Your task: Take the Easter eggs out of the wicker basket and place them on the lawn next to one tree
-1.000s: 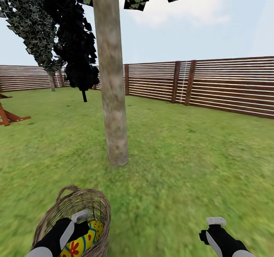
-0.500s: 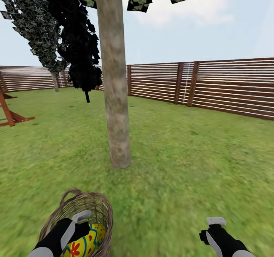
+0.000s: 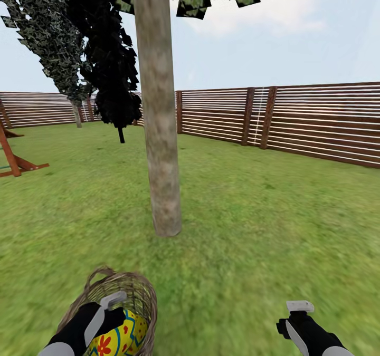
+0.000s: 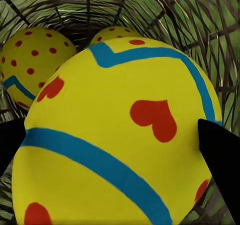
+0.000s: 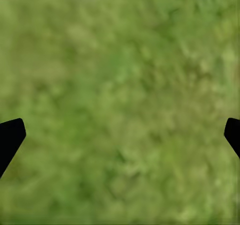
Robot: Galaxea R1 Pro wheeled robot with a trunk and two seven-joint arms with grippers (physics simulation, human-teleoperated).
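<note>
The wicker basket [image 3: 138, 288] stands on the lawn [image 3: 253, 229] at my lower left, a short way in front of the tree [image 3: 161, 161] with the pale trunk. My left gripper [image 3: 108, 319] reaches into the basket and is shut on one Easter egg [image 3: 117, 337], yellow with blue bands and red hearts. In the left wrist view this egg [image 4: 120, 135] sits between the dark fingertips [image 4: 222, 155], with two more eggs [image 4: 30, 65] [image 4: 112, 32] deeper in the basket [image 4: 200, 30]. My right gripper [image 3: 298, 316] hangs open over bare grass [image 5: 120, 95], holding nothing.
A brown slat fence [image 3: 295, 121] rings the garden behind the tree. A nearly black-leaved tree [image 3: 113, 82] and a dark mottled tree [image 3: 53, 45] stand at the back left. Part of a wooden playset [image 3: 13, 161] shows at the left edge.
The whole picture has shifted a little right and down, so the camera has moved. Both arms keep their places in the picture, and the egg stays with the left gripper.
</note>
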